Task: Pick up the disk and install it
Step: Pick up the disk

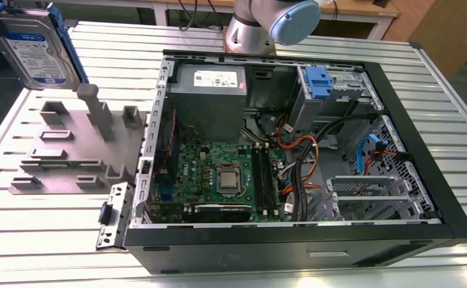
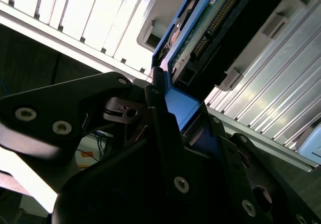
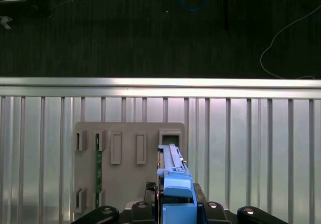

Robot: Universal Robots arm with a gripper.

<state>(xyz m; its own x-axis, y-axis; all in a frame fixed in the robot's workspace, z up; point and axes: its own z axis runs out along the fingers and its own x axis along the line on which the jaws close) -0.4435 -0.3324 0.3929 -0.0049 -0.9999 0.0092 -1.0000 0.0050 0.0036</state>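
Note:
The disk [image 1: 33,51], a silver drive with a white-and-blue label in blue rails, hangs in the air at the far part of the exterior view's left, above the grey holder [image 1: 73,144]. In both wrist views my gripper [image 3: 175,206] [image 2: 173,111] is shut on the disk's blue end rail. The disk [image 3: 172,166] stands edge-on over the slotted holder [image 3: 130,158], and its connector end [image 2: 210,28] points up towards the gripper. The open computer case [image 1: 425,150] lies on the table at the exterior view's right.
Inside the case sit a grey power-supply box [image 1: 209,81], a blue caddy clip [image 1: 317,81], the motherboard [image 1: 217,174] and loose cables [image 1: 302,162]. The arm's base [image 1: 269,24] stands behind the case. A green strip [image 3: 99,171] sits in a holder slot. The ribbed table [image 3: 251,148] ends at a dark floor.

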